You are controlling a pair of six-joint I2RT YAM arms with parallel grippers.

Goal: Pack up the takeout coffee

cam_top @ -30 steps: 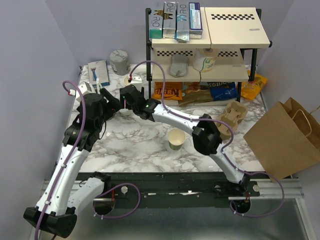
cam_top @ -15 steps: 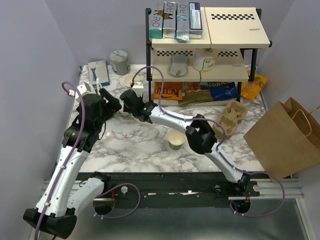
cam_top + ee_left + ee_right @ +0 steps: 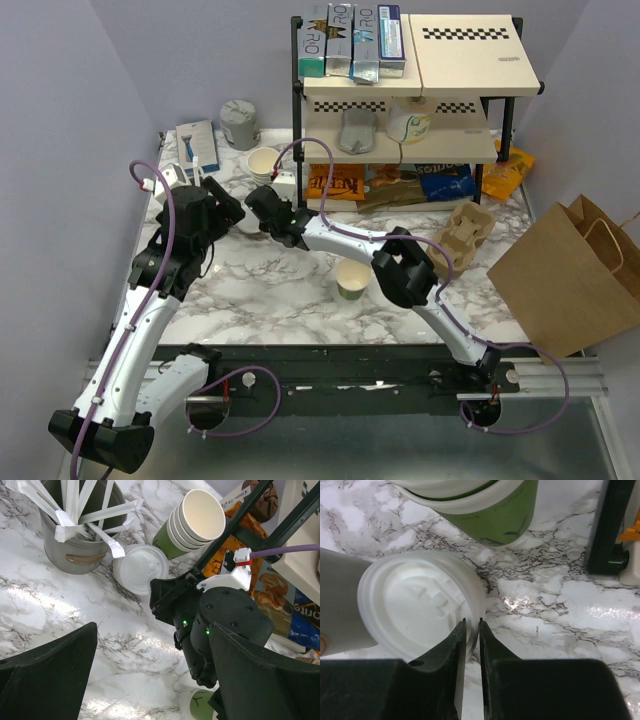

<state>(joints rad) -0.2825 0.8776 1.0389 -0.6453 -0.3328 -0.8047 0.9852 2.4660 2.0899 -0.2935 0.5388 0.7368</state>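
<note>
- the stack of cream-and-green paper cups (image 3: 470,505): cut off by the right wrist view's top edge
- the white round plastic lid (image 3: 415,610): near rim hidden behind the right gripper (image 3: 472,625) jaws
- the grey cup of white sticks (image 3: 80,535): top cropped in the left wrist view

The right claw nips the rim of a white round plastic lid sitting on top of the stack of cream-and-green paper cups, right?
Not on top: the white round plastic lid lies on the marble table beside the stack of cream-and-green paper cups, its rim nipped by the right gripper. The right wrist view shows it.
</note>
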